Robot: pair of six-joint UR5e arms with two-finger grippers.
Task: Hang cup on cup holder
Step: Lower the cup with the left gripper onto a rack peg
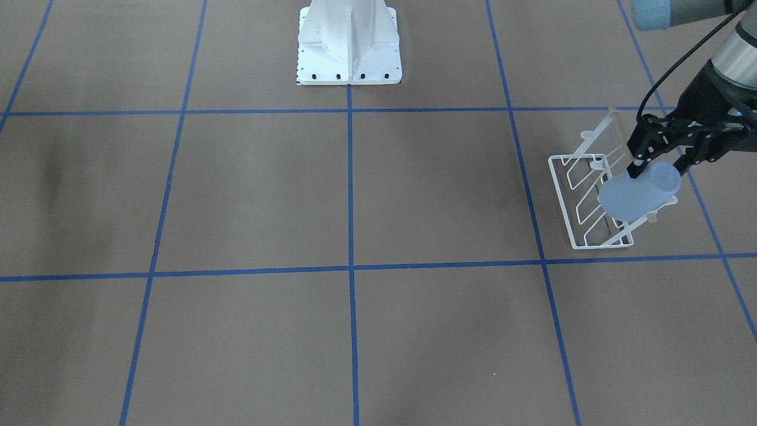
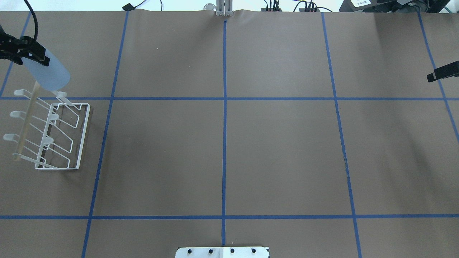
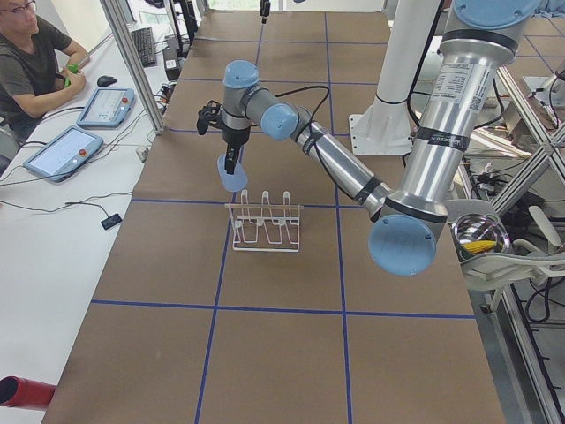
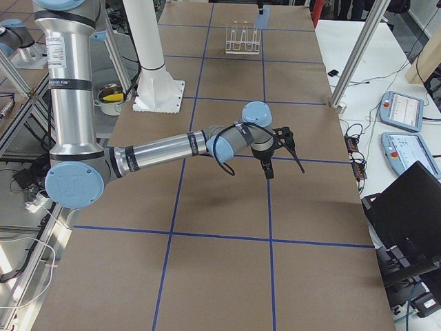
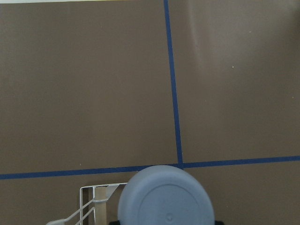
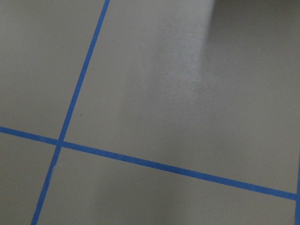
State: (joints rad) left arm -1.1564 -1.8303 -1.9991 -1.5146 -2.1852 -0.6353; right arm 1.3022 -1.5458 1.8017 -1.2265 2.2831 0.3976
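light blue plastic is clamped between the jaws of the left gripper: they hold the cup near its narrow base, tilted in the air with its rim lower. in the overhead view it hangs over the 12 o'clock end of the cup holder, which stands at 9 o'clock on the table. the right gripper hovers at 3 o'clock, jaws spread and empty.

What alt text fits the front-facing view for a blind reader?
The left gripper holds the light blue cup tilted over the white wire cup holder at the view's right edge. A white pedestal stands top centre on the brown, blue-gridded table.
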